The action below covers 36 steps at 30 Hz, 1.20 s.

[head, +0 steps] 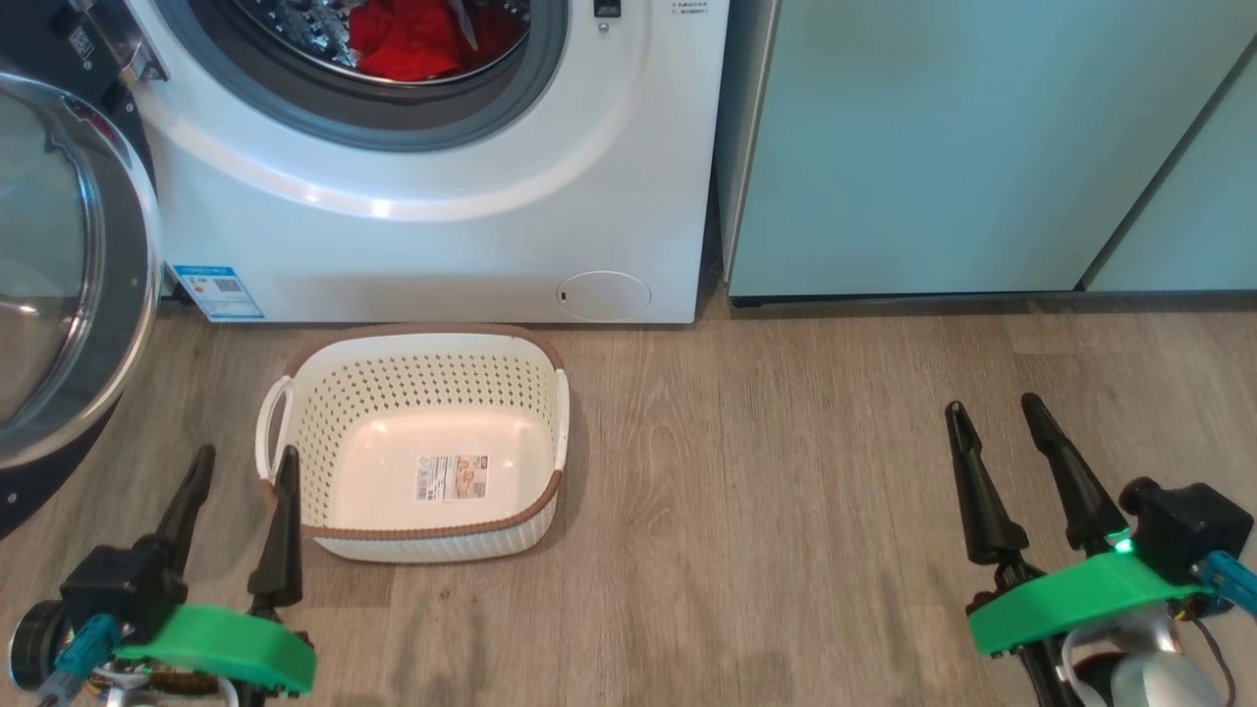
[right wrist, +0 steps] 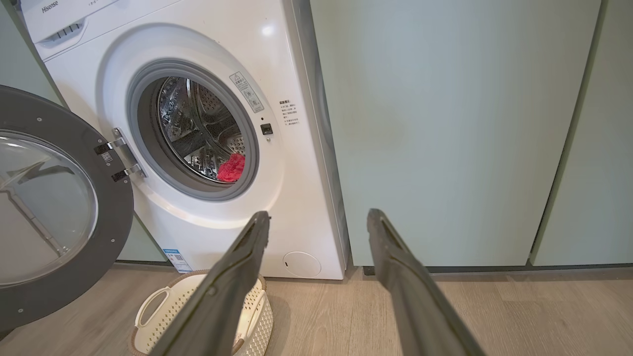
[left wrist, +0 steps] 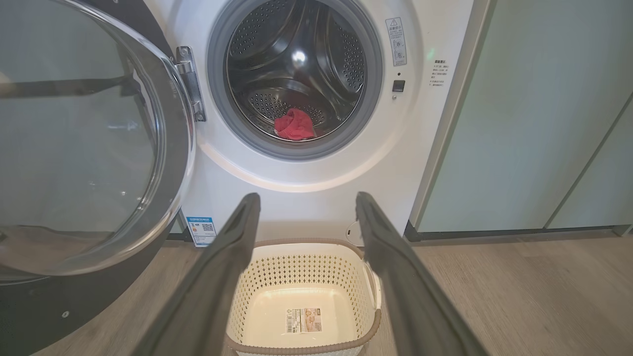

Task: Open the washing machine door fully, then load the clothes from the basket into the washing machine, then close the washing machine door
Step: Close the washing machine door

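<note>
The white washing machine (head: 442, 236) (left wrist: 306, 198) (right wrist: 292, 163) stands with its round door (head: 59, 265) (left wrist: 89, 143) (right wrist: 49, 207) swung wide to the left. Red clothes (head: 422, 39) (left wrist: 294, 124) (right wrist: 231, 168) lie low in the steel drum. On the floor before the washer sits the cream basket (head: 422, 442) (left wrist: 304, 296) (right wrist: 163, 316), holding nothing but its base label. My left gripper (head: 244, 466) (left wrist: 306, 202) hovers open by the basket's left handle. Over bare floor at the right, my right gripper (head: 992, 407) (right wrist: 319, 220) is open too.
Pale teal cabinets (head: 982, 147) (right wrist: 445, 133) stand right of the washer. Wood-look floor (head: 766, 491) stretches between basket and right gripper. The open door's black rim (head: 29, 491) reaches low at the far left, close to my left gripper.
</note>
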Tool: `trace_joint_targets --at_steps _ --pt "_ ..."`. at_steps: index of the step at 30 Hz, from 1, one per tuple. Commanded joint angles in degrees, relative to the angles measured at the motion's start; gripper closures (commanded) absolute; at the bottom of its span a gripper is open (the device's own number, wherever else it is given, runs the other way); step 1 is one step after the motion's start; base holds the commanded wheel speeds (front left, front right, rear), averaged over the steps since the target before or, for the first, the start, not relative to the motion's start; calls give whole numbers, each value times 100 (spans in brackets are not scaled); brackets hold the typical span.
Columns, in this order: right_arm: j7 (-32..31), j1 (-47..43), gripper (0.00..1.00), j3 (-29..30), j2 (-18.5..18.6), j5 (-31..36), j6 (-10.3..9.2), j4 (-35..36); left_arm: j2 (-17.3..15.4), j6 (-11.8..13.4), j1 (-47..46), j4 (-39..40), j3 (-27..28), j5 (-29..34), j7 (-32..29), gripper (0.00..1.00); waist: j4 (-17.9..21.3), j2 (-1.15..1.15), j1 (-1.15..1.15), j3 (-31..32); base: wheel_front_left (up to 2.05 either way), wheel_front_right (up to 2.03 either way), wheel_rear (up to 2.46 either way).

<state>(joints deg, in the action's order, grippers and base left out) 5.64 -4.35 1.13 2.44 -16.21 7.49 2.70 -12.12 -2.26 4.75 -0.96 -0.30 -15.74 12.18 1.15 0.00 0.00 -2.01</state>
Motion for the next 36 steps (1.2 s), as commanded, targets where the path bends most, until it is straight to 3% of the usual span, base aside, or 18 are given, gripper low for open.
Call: trace_joint_targets --at_steps 1,24,29,36 --pt "86 155 0 -128 43 -48 0 174 -130 45 -286 201 171 -53 37 0 -3 0 0 10 0 0 0" --pt "115 136 0 -97 43 -55 0 135 -176 129 -312 210 71 -98 18 0 -120 0 0 6 0 0 0" --pt "105 103 0 -69 43 -52 0 165 -161 168 -390 191 67 -112 45 0 -368 0 0 -9 0 0 0" --pt "43 93 0 -66 43 -28 0 257 -141 178 -502 78 61 -171 87 0 -1072 0 0 72 0 0 0"
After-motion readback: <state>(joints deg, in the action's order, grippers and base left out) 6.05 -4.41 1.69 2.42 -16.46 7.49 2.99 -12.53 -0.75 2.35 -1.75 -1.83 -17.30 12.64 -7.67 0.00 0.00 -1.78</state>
